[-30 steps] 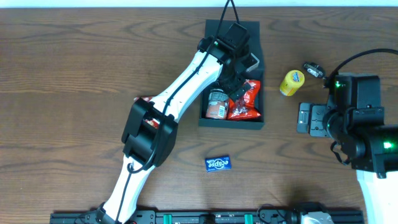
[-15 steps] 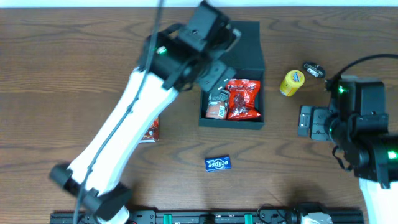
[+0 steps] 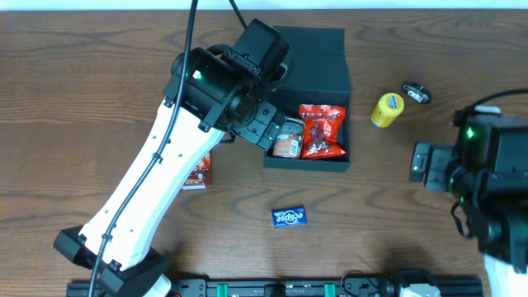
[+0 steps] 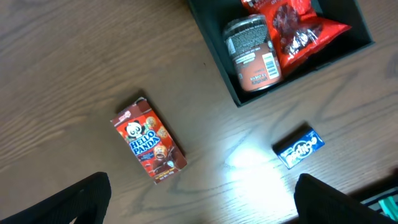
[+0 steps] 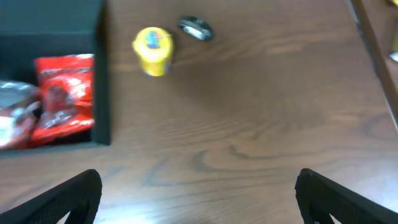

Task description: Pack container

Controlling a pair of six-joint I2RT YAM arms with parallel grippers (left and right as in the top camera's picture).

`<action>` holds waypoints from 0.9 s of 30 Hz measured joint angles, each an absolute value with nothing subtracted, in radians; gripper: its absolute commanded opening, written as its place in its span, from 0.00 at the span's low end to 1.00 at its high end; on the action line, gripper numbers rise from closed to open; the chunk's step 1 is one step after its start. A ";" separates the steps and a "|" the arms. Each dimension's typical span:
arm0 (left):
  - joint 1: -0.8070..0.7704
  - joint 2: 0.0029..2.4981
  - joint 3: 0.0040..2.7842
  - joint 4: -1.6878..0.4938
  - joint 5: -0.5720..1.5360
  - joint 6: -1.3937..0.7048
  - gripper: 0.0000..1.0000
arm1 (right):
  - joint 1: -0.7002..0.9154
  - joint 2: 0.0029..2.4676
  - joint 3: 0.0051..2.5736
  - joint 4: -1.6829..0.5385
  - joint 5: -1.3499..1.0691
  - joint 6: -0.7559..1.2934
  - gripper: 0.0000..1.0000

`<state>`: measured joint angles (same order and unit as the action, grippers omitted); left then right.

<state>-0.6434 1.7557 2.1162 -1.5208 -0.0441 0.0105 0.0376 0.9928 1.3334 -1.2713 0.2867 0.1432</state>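
Observation:
The container (image 3: 309, 58) is a black box with its lid flap open at the back. Inside it lie a can (image 3: 287, 142) and a red snack bag (image 3: 322, 130). My left gripper (image 4: 202, 208) is open and empty, hovering high over the table off the container's left front corner (image 4: 217, 59). Below it lies a red Hello Panda box (image 4: 149, 144), with a blue gum pack (image 4: 298, 146) to its right. My right gripper (image 5: 199, 208) is open and empty over bare wood, right of the container wall (image 5: 102, 93).
A yellow jar (image 3: 386, 109) and a small dark metal object (image 3: 416, 92) sit right of the container. The gum pack (image 3: 289, 217) lies in front of it. The left arm (image 3: 157, 190) partly covers the Hello Panda box (image 3: 198, 171).
My left gripper has lifted out of the container and drawn back to the left, still open and empty. The right arm has shifted slightly right and toward the front.

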 measured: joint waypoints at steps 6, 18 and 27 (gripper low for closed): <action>-0.640 1.709 2.115 -1.545 -0.050 0.007 0.95 | -0.064 1.063 1.223 -1.140 0.264 0.168 0.99; -0.583 1.638 2.115 -1.567 -0.069 0.005 0.95 | -0.081 1.154 0.682 -0.404 0.070 0.120 0.99; -0.577 1.638 2.115 -1.567 -0.076 0.008 0.95 | -0.081 1.422 0.579 0.015 0.027 0.060 0.99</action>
